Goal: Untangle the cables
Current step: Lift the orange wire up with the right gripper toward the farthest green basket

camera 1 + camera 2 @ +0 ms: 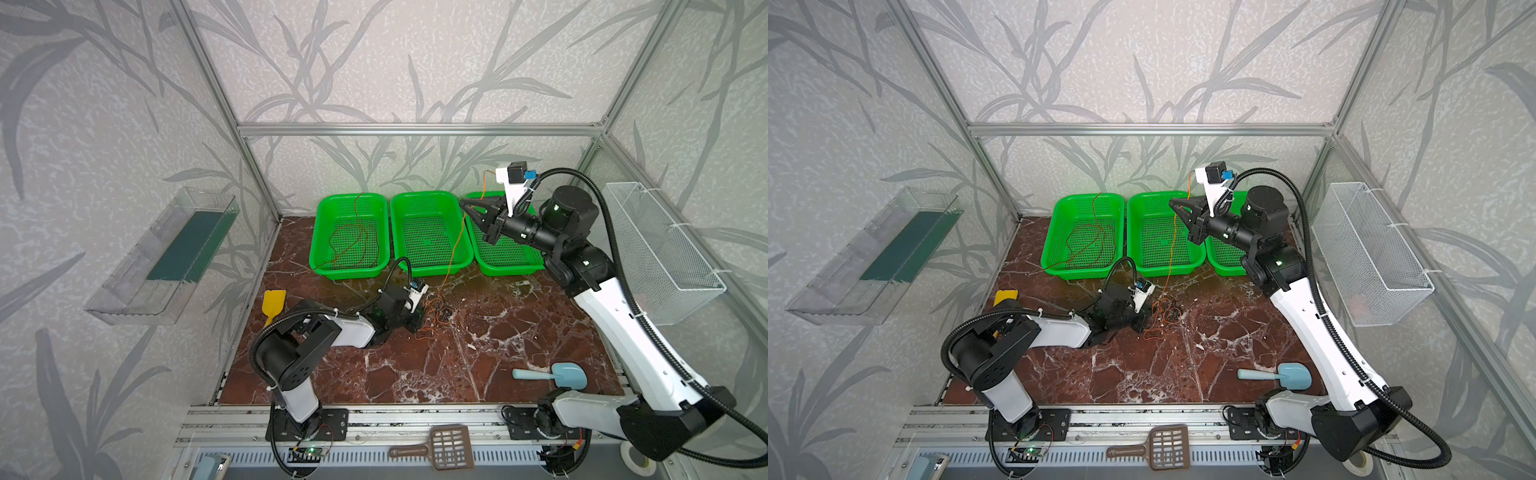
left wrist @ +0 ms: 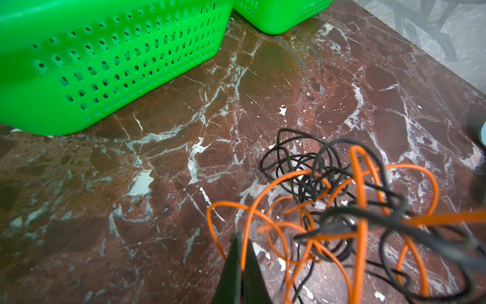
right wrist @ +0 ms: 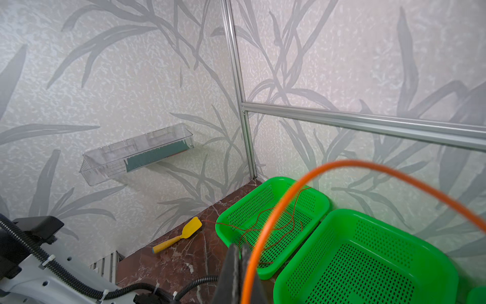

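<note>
orange wire (image 2: 361, 184), thin and flexible, fills the near part of the left wrist view, looped through a thin black wire (image 2: 278, 155) in a loose knot on the red-brown marble surface (image 2: 157, 171). the left gripper (image 2: 242, 243) has its dark fingers pinched together, with one orange strand passing between them. in both top views this knot is only a small bundle near the middle of the surface, and the left arm lies low and folded, its forearm reaching across to it.

from the knot the orange wire (image 1: 455, 245) climbs to the right gripper (image 1: 463, 202), which is closed tight on it. the right arm stretches up and back from the front right corner, wrist raised, fingers pointing toward the left wall above the gap between the middle green plastic basket (image 1: 432, 270) and the right green plastic basket (image 1: 511, 268).

a thin red-brown wire (image 1: 353, 245) lies apart from the others, coiled in the left green plastic basket (image 1: 349, 272). all three baskets sit along the back edge. only the right wrist view shows one end of it trailing over the rim toward the yellow plastic spatula (image 3: 181, 235) by the left edge.

a light blue scoop (image 1: 567, 376) lies near the front right corner.
</note>
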`<control>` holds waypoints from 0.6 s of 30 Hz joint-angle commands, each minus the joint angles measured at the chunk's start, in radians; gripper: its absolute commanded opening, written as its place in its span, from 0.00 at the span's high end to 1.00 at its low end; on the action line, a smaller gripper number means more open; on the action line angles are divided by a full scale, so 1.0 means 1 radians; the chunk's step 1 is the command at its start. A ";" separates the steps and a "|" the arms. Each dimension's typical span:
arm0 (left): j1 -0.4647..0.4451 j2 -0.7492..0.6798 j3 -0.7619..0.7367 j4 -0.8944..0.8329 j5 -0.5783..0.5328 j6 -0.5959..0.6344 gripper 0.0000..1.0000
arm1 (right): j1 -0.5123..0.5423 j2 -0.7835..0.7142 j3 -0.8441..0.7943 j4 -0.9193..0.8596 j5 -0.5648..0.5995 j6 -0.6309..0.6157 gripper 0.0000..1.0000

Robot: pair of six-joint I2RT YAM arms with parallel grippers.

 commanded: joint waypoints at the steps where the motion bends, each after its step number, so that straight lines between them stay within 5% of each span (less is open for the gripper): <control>1: -0.007 0.020 -0.011 0.041 -0.030 -0.010 1.00 | -0.008 0.023 0.069 -0.036 0.002 -0.029 1.00; 6: -0.015 0.005 -0.039 0.111 -0.025 -0.013 1.00 | -0.016 0.023 0.096 -0.062 0.035 -0.096 1.00; 10: -0.030 -0.087 -0.066 0.159 -0.041 0.002 0.54 | -0.016 0.042 0.104 -0.099 0.011 -0.095 1.00; 18: -0.115 -0.335 -0.036 -0.040 -0.101 0.161 0.28 | -0.018 0.048 0.050 -0.079 -0.040 -0.070 1.00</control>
